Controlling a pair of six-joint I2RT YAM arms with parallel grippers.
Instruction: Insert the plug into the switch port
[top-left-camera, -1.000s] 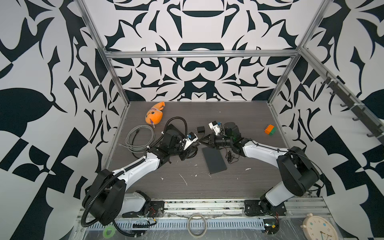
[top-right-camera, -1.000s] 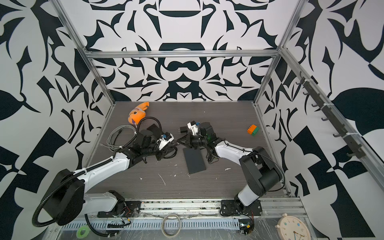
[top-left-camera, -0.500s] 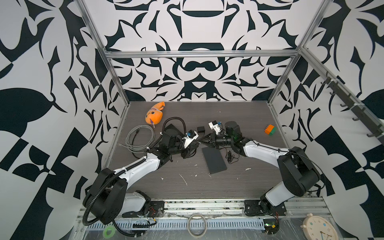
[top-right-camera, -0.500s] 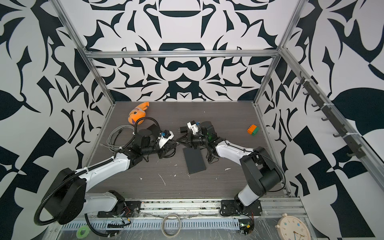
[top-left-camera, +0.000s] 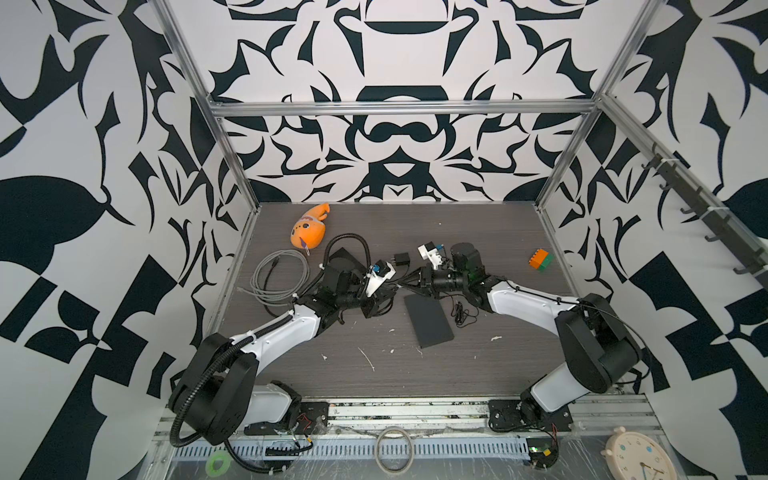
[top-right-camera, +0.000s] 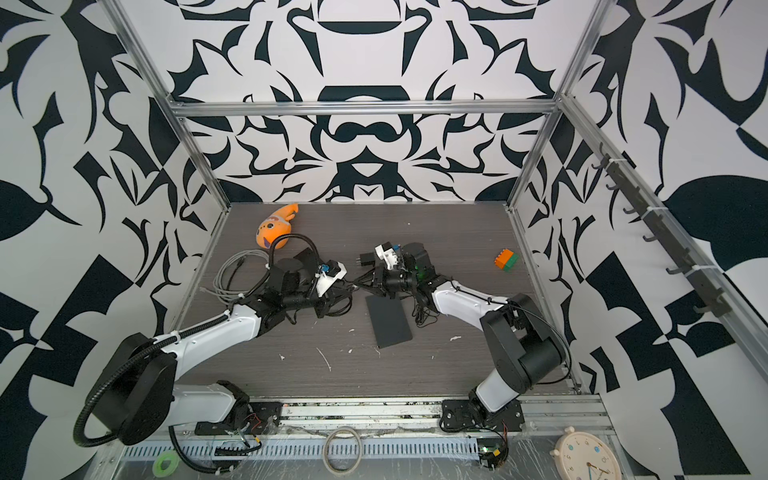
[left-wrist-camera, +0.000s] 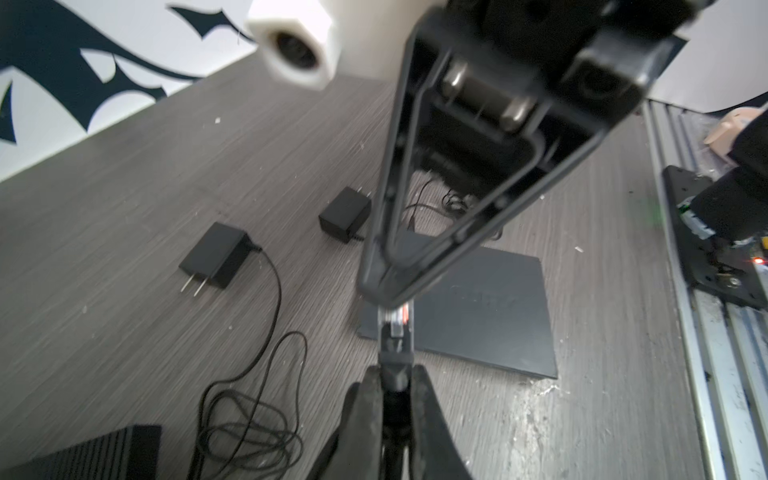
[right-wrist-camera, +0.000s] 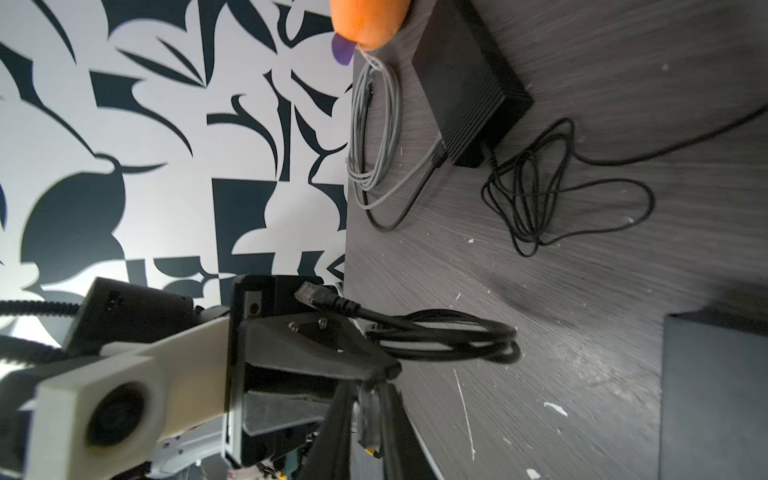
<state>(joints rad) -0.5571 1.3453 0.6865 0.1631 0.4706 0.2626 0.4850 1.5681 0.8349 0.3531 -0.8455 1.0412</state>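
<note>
The two grippers meet tip to tip above the table's middle. My left gripper (left-wrist-camera: 395, 374) is shut on the black boot of the plug (left-wrist-camera: 397, 328), also visible in a top view (top-left-camera: 392, 287). My right gripper (right-wrist-camera: 370, 386) stands slightly open, with its fingers close on either side of the plug's clear end (right-wrist-camera: 370, 415). The cable's black coil (right-wrist-camera: 449, 336) hangs from the left gripper, its other end free. A flat black box (top-left-camera: 428, 320) lies just below the grippers and a thicker black box (right-wrist-camera: 469, 83) sits near the left arm. No port shows on either.
Two black power adapters (left-wrist-camera: 216, 257) (left-wrist-camera: 345, 214) lie on the table with tangled thin cords (left-wrist-camera: 249, 424). A grey cable coil (top-left-camera: 278, 278) and an orange plush fish (top-left-camera: 307, 232) sit at the back left. A coloured block (top-left-camera: 541, 260) is at the right.
My left gripper has shut on the boot of the plug held by the right gripper. The right gripper's fingers have loosened a little.
</note>
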